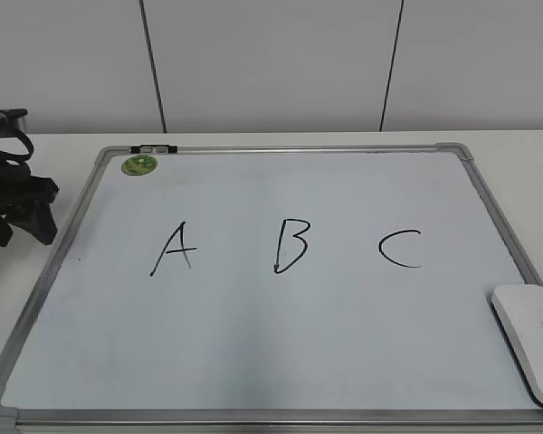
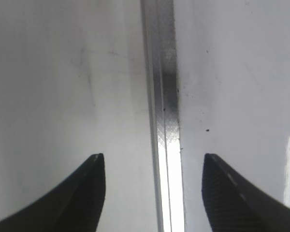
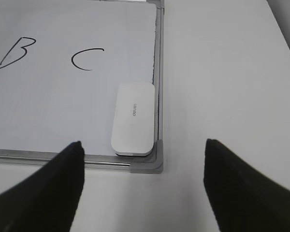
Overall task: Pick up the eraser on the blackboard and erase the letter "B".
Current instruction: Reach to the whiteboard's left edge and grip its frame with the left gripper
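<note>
The blackboard (image 1: 281, 362) is a white dry-erase board with a grey frame, lying flat on the table. The black letter "B" (image 1: 290, 246) is at its middle, between "A" (image 1: 174, 250) and "C" (image 1: 401, 249). The white eraser (image 1: 529, 339) lies on the board's near right corner, against the frame. In the right wrist view the eraser (image 3: 133, 118) is just ahead of my open, empty right gripper (image 3: 143, 142), which is held up short of the board's corner; "B" (image 3: 14, 53) shows at the far left. My left gripper (image 2: 154, 166) is open and empty over the board's left frame (image 2: 164, 121).
My left arm (image 1: 18, 194) sits at the table's left edge beside the board. A round green sticker (image 1: 138, 165) and a small black clip (image 1: 154, 148) are at the board's far left corner. White table (image 3: 227, 96) lies right of the board.
</note>
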Available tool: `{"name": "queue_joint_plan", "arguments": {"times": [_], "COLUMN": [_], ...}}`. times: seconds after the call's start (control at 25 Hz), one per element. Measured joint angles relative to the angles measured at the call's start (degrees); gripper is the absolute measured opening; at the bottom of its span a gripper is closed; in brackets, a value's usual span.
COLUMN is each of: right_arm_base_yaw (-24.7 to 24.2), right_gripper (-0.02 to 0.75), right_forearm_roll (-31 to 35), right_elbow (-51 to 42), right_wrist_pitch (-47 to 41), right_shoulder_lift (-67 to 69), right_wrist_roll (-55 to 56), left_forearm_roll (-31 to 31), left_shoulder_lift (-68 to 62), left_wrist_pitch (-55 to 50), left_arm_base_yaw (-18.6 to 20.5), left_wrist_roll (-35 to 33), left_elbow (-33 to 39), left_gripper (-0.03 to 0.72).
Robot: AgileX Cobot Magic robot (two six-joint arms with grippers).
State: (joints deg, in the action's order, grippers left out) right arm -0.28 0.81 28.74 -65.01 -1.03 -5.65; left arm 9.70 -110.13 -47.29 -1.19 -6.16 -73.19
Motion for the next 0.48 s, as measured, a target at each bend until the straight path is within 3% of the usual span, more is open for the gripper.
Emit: {"name": "queue_joint_plan", "arguments": {"times": [0.48], "right_arm_base_yaw": [0.0], "right_gripper": [0.591], "right_forearm_roll": [0.0], "right_elbow": [0.0], "right_wrist_pitch": [0.0], "right_shoulder_lift": [0.0], "right_wrist_roll": [0.0], "left_forearm_roll": [0.8], "left_shoulder_lift": [-3.6], "left_wrist_pitch": [0.3], "left_arm_base_yaw": [0.0], "left_wrist_roll": [-0.1], "left_elbow": [-1.8], "left_gripper": [0.373]}}
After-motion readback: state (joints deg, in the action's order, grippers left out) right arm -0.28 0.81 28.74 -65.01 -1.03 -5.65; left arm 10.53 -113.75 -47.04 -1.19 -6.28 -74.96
